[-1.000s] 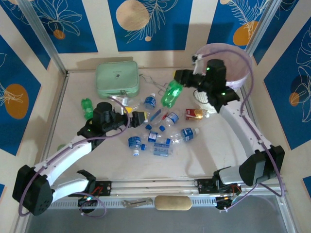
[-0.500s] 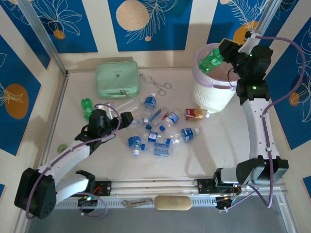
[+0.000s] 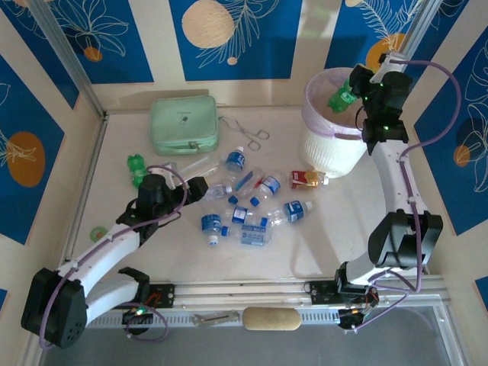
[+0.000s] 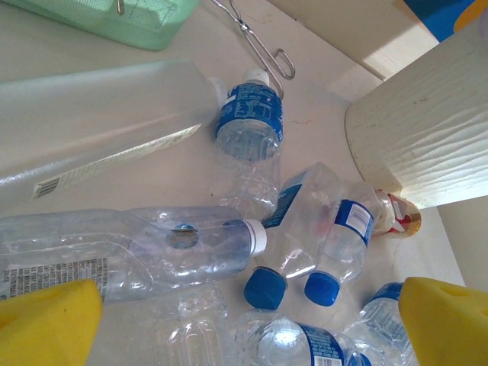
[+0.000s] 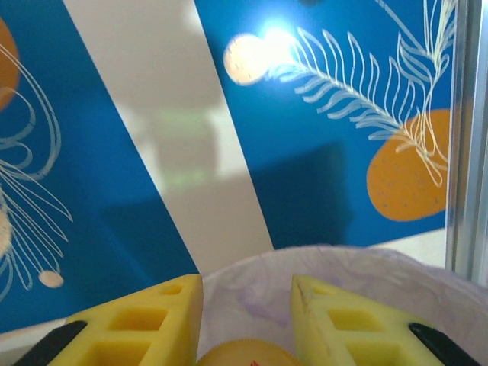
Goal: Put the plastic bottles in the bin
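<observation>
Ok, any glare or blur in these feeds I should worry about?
Right wrist: glare spot on the blue patterned wall panel, background soft. Left wrist: clear plastic bottles sharp, white slatted bin clearly visible. Top external: evenly lit, no blur.

The plastic bottles are showing clear, glossy, crinkled walls with smooth blue caps, and the green bottle is shining translucent. The bin is looking matt, rough white, its bag filmy, while the tongs are gleaming as bare metal.
</observation>
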`<state>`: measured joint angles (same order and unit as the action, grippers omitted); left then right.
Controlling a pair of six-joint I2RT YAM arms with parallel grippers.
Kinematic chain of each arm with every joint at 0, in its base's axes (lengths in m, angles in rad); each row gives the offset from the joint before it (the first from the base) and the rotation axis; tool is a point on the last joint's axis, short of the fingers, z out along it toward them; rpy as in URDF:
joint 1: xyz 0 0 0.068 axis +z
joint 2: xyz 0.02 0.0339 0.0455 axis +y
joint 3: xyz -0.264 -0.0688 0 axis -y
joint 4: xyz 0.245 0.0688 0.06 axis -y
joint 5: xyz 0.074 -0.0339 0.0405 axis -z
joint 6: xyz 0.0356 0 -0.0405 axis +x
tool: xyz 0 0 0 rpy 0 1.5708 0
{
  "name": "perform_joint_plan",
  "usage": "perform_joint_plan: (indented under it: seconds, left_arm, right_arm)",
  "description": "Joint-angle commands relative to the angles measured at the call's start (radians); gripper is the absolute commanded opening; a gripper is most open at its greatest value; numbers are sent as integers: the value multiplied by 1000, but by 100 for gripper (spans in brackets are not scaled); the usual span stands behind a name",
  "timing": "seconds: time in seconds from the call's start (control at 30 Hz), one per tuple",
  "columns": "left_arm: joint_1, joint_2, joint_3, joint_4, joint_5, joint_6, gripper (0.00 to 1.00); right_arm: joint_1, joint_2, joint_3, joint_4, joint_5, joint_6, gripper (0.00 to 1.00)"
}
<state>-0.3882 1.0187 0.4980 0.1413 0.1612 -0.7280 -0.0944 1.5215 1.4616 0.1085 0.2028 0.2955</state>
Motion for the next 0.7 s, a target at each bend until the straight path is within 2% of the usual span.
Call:
perform_joint_plan:
  seconds: [0.0, 0.1, 0.2, 0.3, 0.43, 0.57, 0.6, 0.67]
  left_arm:
    - [6, -28, -7, -2, -30, -7, 100]
    - [6, -33, -7, -21, -43, -2, 99]
    - [6, -32, -6, -33, -43, 5, 99]
    - [6, -35, 0, -51, -43, 18, 99]
    - [6, -47, 5, -82, -56, 32, 100]
    - [8, -58, 18, -127, -95, 51, 100]
    - [8, -61, 28, -152, -116, 63, 99]
    - [11, -62, 56, -209, -161, 92, 100]
  right_arm:
    - [-7, 26, 4, -8, 22, -44, 27]
    - [-7, 58, 18, -55, 4, -45, 30]
    - [-7, 81, 43, -95, -4, -35, 37]
    - [-7, 87, 69, -117, -8, -25, 52]
    - [-1, 82, 109, -143, -16, -33, 77]
    - [16, 47, 127, -162, -11, -48, 95]
    - [22, 29, 123, -159, -12, -46, 100]
    - [43, -9, 111, -153, -24, -51, 99]
